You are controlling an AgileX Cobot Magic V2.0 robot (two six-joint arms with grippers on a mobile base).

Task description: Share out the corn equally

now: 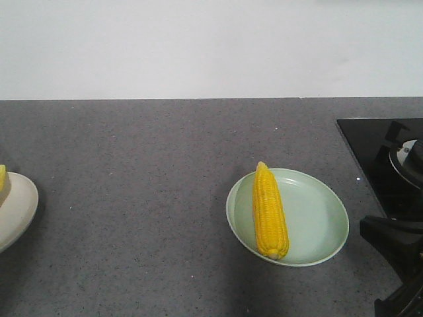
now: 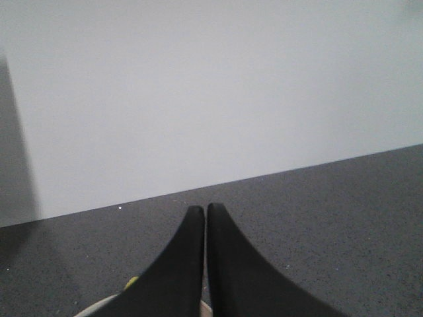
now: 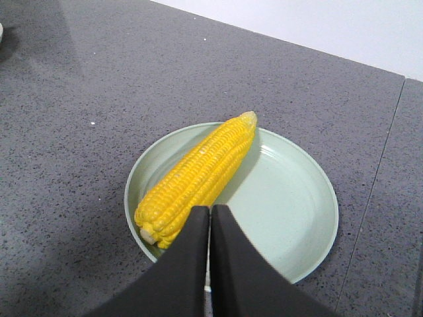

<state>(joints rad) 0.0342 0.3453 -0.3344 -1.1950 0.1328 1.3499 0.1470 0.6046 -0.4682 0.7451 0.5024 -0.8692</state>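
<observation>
Grey speckled counter (image 1: 145, 218), white wall (image 1: 198, 46), black stove (image 1: 390, 165) at right edge.

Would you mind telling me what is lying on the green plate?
One corn cob lies on the green plate, along its left side. The right end effector hides part of the near rim.

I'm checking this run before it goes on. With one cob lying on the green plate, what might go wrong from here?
The corn cob lies along the left side of the green plate, its tip over the rim, so a nudge might roll it off. The right gripper is shut just to the right of the green plate; descending like that could push rather than grasp. The white plate is mostly out of frame, so counting is unsure.
</observation>
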